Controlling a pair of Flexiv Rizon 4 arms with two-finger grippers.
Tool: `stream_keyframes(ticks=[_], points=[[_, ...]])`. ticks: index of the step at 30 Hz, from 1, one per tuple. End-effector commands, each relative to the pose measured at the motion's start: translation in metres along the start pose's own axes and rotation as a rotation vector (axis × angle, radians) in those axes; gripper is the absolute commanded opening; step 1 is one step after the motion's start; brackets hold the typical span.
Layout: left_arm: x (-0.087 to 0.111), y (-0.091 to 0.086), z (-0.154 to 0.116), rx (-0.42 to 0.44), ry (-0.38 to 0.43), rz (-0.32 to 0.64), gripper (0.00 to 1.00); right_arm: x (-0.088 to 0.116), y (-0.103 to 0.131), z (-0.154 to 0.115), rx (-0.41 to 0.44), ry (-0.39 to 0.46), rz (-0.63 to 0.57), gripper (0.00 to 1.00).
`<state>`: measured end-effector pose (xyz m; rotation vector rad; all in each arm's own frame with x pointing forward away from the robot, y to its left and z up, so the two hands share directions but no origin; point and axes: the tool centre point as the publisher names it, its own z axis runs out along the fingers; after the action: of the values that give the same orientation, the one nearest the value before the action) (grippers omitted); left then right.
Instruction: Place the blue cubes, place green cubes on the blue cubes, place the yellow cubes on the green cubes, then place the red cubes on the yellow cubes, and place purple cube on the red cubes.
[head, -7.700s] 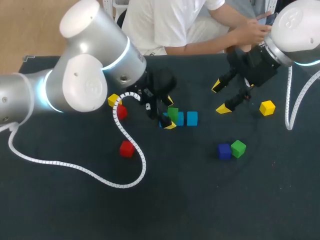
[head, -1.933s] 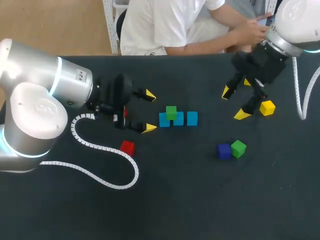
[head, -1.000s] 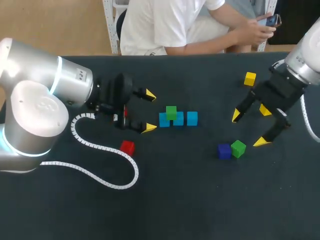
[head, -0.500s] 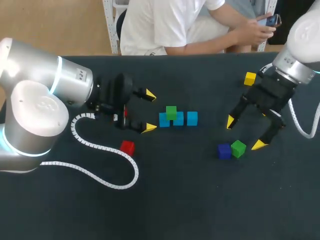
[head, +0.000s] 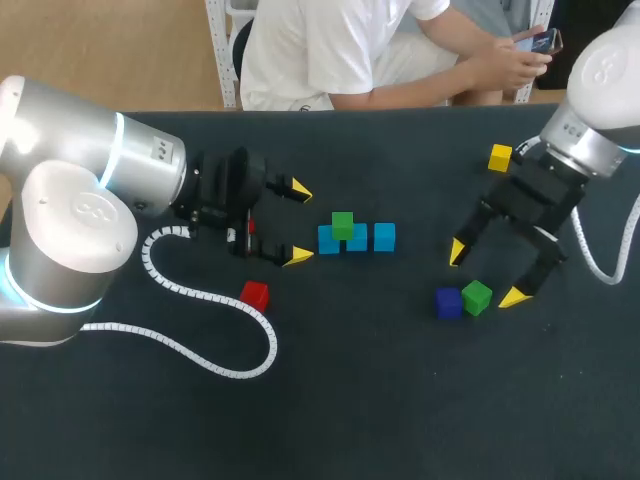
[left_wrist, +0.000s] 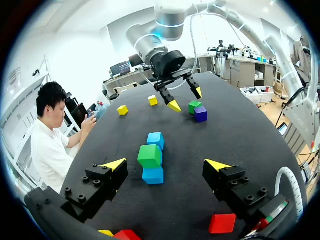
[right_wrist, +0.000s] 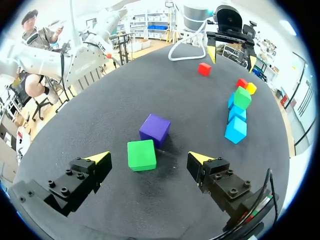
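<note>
Fingers spread wide on both grippers: right gripper (head: 486, 272) hangs by a green cube (head: 477, 296), with the purple cube (head: 448, 302) touching it at 9 o'clock. Left gripper (head: 298, 223) sits at 9 o'clock of the blue row (head: 357, 238). On the dark table (head: 400, 400), a yellow cube (head: 500, 157) lies at the right gripper's 12 o'clock.

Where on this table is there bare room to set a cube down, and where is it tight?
Widest bare patch: the near table, bordered by the red cube, the white cable and the purple cube. Also free: the far strip between the blue cubes and the yellow cube. Crowded: around the loose green cube at the right gripper.
</note>
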<state>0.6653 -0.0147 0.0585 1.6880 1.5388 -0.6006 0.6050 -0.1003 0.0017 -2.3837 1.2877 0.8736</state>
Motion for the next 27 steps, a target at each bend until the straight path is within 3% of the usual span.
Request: stream_keyframes(ticks=[1, 4, 9, 12, 16, 21, 23, 27], points=[[0.002, -0.001, 0.0, -0.003, -0.006, 0.003, 1.0, -0.001, 0.008, 0.002, 0.014, 0.002, 0.0, 1.0], [0.002, -0.001, 0.0, -0.003, -0.006, 0.003, 1.0, -0.001, 0.009, 0.003, 0.016, -0.001, 0.001, 0.94], [0.002, -0.001, 0.0, -0.003, -0.006, 0.003, 1.0, 0.0, 0.007, 0.008, 0.016, -0.004, 0.001, 0.75], [0.002, -0.001, 0.0, -0.003, -0.006, 0.003, 1.0, 0.0, 0.006, 0.01, 0.016, -0.004, 0.003, 0.5], [0.002, -0.001, 0.0, -0.003, -0.006, 0.003, 1.0, 0.001, 0.005, 0.012, 0.02, -0.007, 0.007, 0.62], [0.002, -0.001, 0.0, -0.003, -0.006, 0.003, 1.0, 0.001, 0.004, 0.012, 0.036, -0.005, 0.007, 0.35], [0.002, -0.001, 0.0, -0.003, -0.006, 0.003, 1.0, 0.001, 0.004, 0.01, 0.047, 0.0, 0.009, 0.0], [0.002, -0.001, 0.0, -0.003, -0.006, 0.003, 1.0, 0.002, 0.003, 0.006, 0.075, 0.001, 0.022, 0.0]])
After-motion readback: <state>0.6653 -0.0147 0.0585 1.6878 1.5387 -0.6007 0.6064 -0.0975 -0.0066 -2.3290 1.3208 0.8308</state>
